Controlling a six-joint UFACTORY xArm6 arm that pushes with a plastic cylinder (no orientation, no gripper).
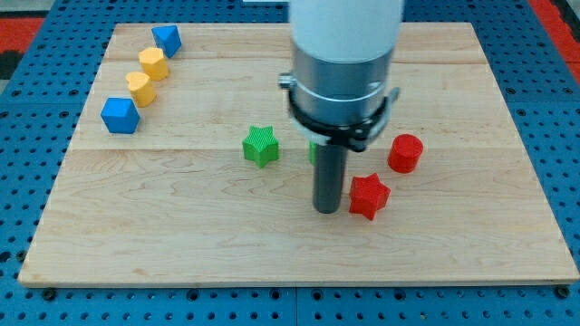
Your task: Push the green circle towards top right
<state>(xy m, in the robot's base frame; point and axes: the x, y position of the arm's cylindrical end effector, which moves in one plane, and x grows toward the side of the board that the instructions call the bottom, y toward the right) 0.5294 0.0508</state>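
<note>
The green circle (313, 151) is almost wholly hidden behind my rod; only a thin green sliver shows at the rod's left edge, near the board's middle. My tip (326, 209) rests on the board just below that sliver. A green star (261, 146) lies to the left of the rod. A red star (369, 196) sits right beside my tip on its right. A red cylinder (405, 153) lies up and right of the red star.
At the view's top left a blue block (167, 39), a yellow block (153, 62), a yellow heart-like block (140, 88) and a blue cube (120, 115) form a diagonal row. The wooden board (181, 254) lies on a blue pegboard.
</note>
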